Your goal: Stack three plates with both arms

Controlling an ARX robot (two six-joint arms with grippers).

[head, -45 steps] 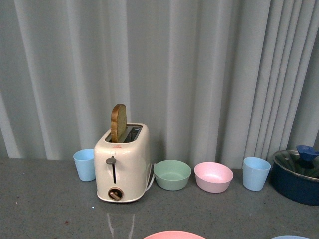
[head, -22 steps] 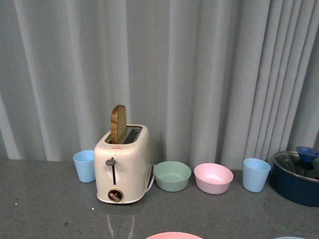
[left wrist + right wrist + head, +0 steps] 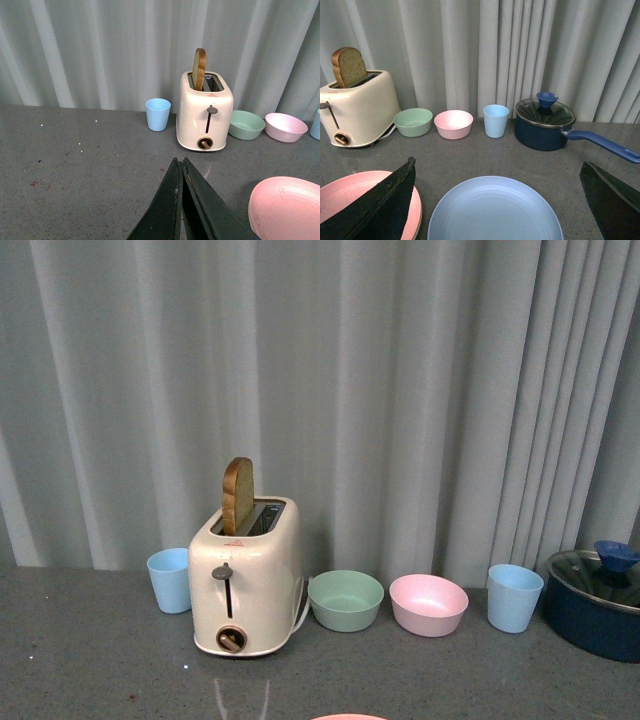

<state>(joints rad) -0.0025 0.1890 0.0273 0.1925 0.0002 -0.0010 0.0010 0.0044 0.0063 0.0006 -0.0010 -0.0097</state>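
A light blue plate lies flat on the grey table, in the gap under my right gripper, which is open wide with nothing between its fingers. Beside it a pink plate rests on the table, partly covered by one dark finger. The left wrist view shows the same pink plate off to one side of my left gripper, whose jaws are pressed together and hold nothing. In the front view only a sliver of the pink plate shows at the bottom edge; neither arm is seen there.
Along the curtain stand a cream toaster with a bread slice, a blue cup, a green bowl, a pink bowl, another blue cup and a dark blue lidded pot with a long handle.
In the front view the whole scene has slid slightly downward; the pink plate's rim has sunk to a sliver and the blue plate's rim has left the picture.
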